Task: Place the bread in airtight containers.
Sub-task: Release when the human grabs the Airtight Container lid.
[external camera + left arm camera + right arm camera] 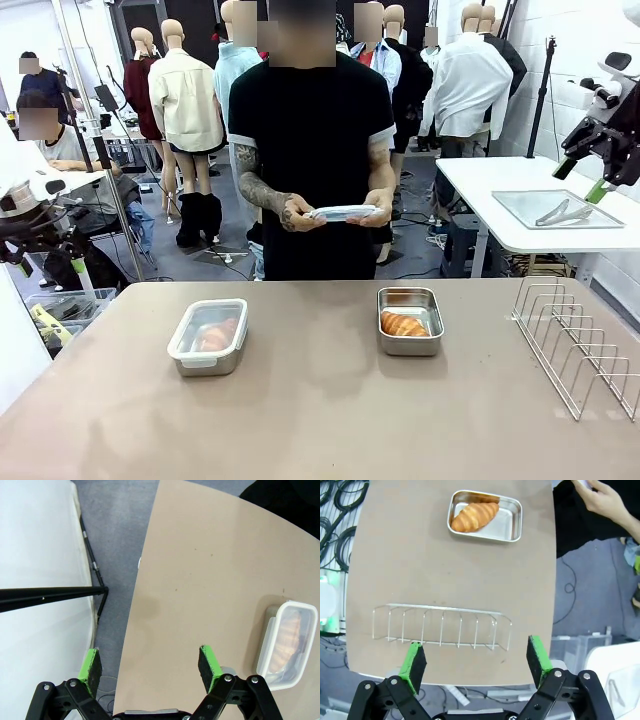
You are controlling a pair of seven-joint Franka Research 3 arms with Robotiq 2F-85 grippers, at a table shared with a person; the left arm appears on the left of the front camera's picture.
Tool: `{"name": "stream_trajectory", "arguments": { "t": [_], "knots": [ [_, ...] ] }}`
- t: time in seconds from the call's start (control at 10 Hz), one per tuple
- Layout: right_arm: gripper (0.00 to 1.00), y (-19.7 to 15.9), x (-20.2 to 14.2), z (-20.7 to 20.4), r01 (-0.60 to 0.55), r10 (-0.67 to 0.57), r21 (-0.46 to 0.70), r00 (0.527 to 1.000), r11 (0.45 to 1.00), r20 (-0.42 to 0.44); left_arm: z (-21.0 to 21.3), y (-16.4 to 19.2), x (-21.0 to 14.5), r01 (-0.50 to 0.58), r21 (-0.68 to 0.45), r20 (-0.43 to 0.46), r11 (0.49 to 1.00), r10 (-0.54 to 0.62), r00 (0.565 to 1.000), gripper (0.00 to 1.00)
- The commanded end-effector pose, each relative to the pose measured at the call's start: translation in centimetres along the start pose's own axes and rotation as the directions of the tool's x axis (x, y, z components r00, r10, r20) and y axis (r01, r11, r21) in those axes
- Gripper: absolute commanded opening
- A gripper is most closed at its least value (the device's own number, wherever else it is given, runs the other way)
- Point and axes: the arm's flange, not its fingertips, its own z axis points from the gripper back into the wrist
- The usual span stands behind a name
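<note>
One steel tin (208, 338) stands left of centre on the table with its clear lid on, and a croissant (218, 333) shows through it. The other tin (410, 321) is uncovered and holds the second croissant (403, 323). Behind the table, the person holds a clear lid (343, 212) in both hands. My left gripper (150, 662) is open over the table's left edge, with the lidded tin (287, 642) off to its side. My right gripper (476, 656) hangs open above the table's right edge, far from the uncovered tin (485, 516) and its croissant (475, 516).
A wire rack (580, 345) stands at the table's right end, below my right gripper (581, 180). A flat metal tray with tongs (555, 208) lies on a white side table at the back right. Cables and floor lie beyond both table ends.
</note>
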Motion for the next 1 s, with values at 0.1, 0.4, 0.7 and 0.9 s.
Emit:
{"name": "stream_trajectory", "arguments": {
  "t": [0.1,0.4,0.7,0.9],
  "knots": [
    [1.00,0.08,0.03,-0.08,-0.003,0.003,0.003,1.000,1.000,-0.008,0.08,0.05,-0.14,-0.002,0.010,0.001,1.000,0.002,1.000,1.00],
    [1.00,0.08,0.03,-0.08,-0.003,0.003,0.003,1.000,1.000,-0.008,0.08,0.05,-0.14,-0.002,0.010,0.001,1.000,0.002,1.000,1.00],
    [1.00,0.08,0.03,-0.08,-0.003,0.003,0.003,1.000,1.000,-0.008,0.08,0.05,-0.14,-0.002,0.010,0.001,1.000,0.002,1.000,1.00],
    [1.00,0.08,0.03,-0.08,-0.003,0.003,0.003,1.000,1.000,-0.008,0.08,0.05,-0.14,-0.002,0.010,0.001,1.000,0.002,1.000,1.00]
  ]
}}
